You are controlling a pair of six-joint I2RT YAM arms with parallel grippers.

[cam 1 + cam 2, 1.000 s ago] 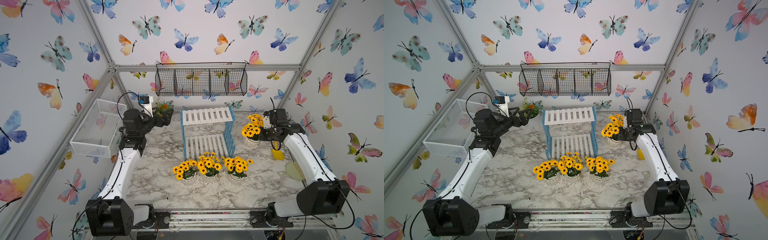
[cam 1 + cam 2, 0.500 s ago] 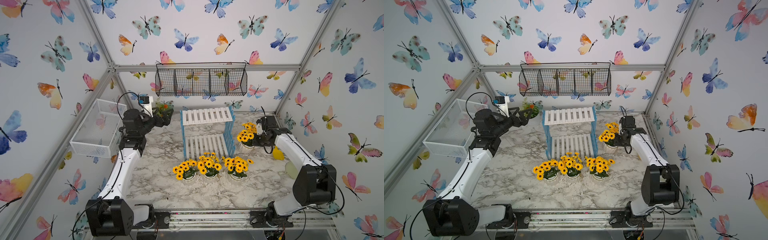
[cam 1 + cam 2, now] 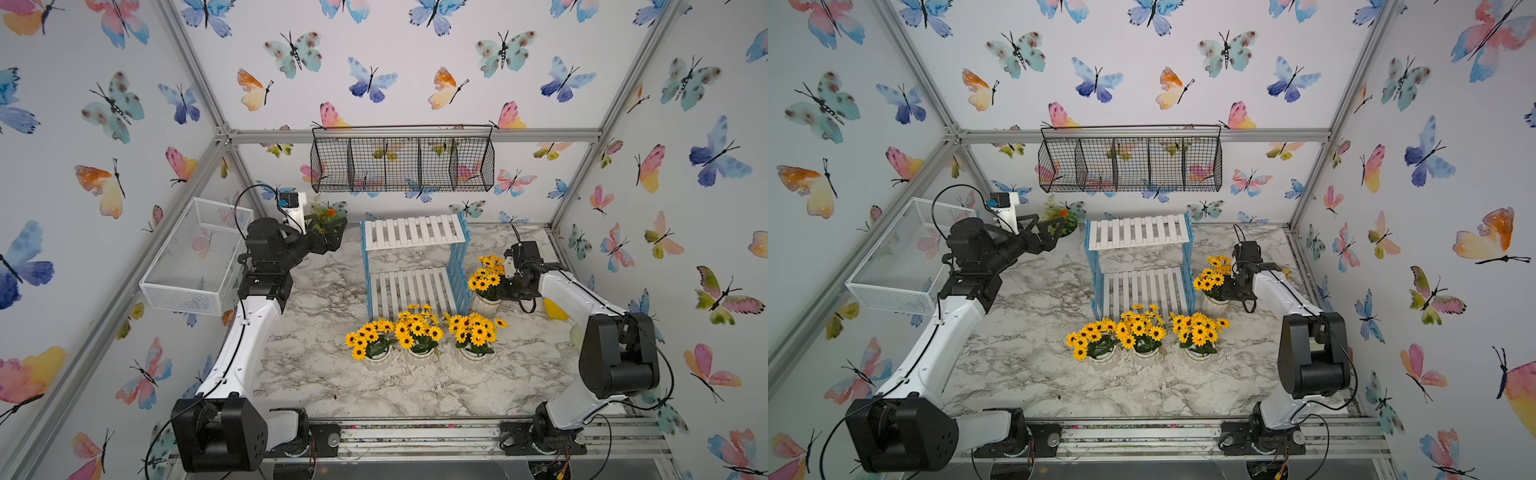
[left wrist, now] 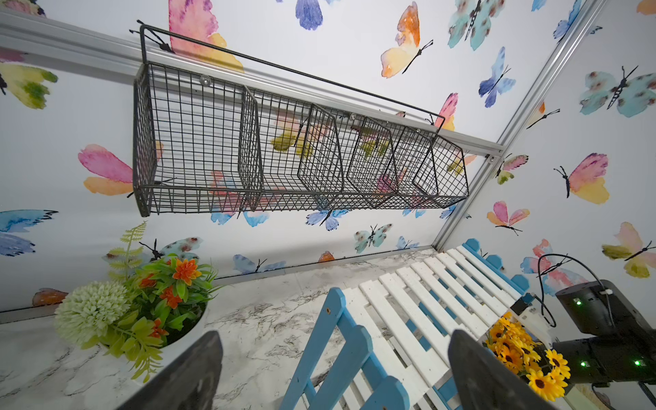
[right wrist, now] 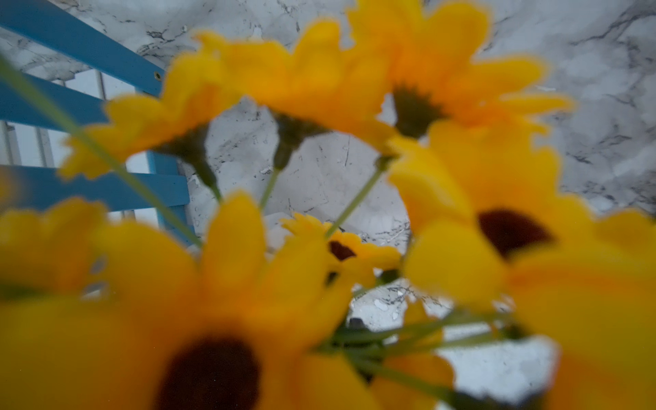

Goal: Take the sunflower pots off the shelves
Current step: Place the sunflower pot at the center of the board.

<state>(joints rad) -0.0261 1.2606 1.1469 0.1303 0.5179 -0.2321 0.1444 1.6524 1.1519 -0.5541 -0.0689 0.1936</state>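
The right gripper (image 3: 504, 286) clamps the green stems of an upright, ribbed white sunflower pot (image 3: 482, 306), just beside the blue-latticed, white-slatted shelves (image 3: 415, 232) on the marbled counter (image 3: 324, 365); left gripper (image 3: 337, 235) hangs splayed, empty.

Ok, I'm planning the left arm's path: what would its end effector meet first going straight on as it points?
Probably the shelves' blue side frame, which shows between the open left end effector's fingers in its wrist view; depth is unclear.
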